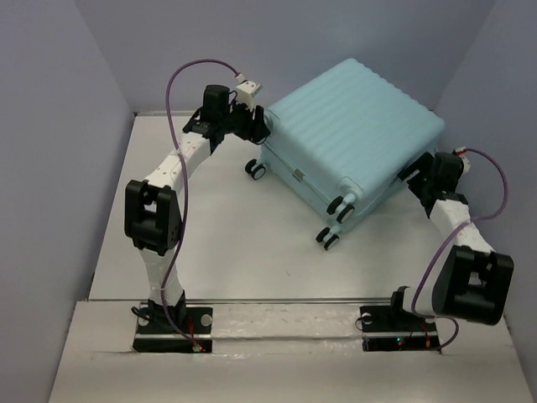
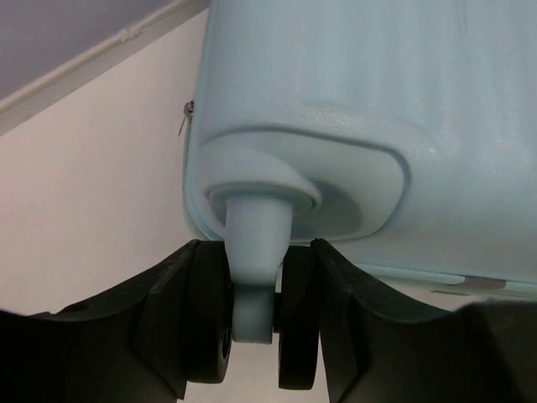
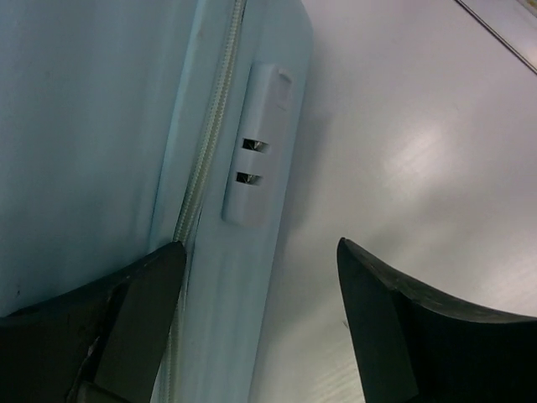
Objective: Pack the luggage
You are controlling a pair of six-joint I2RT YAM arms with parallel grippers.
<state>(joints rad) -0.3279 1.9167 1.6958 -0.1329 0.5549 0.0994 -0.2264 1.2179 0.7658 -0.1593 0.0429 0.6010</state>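
The luggage, a pale aqua ribbed hard-shell suitcase, lies closed and flat on the white table, turned at an angle. My left gripper is at its far left corner. In the left wrist view the fingers press from both sides on the twin black wheels of one caster under the luggage. My right gripper is at the suitcase's right side. It stands open: one finger lies over the luggage edge by the zipper, and the other is over bare table.
Three more casters stick out along the suitcase's near side. A small pale block with two slots sits on the shell by the zipper. Grey walls close in the table at left, back and right.
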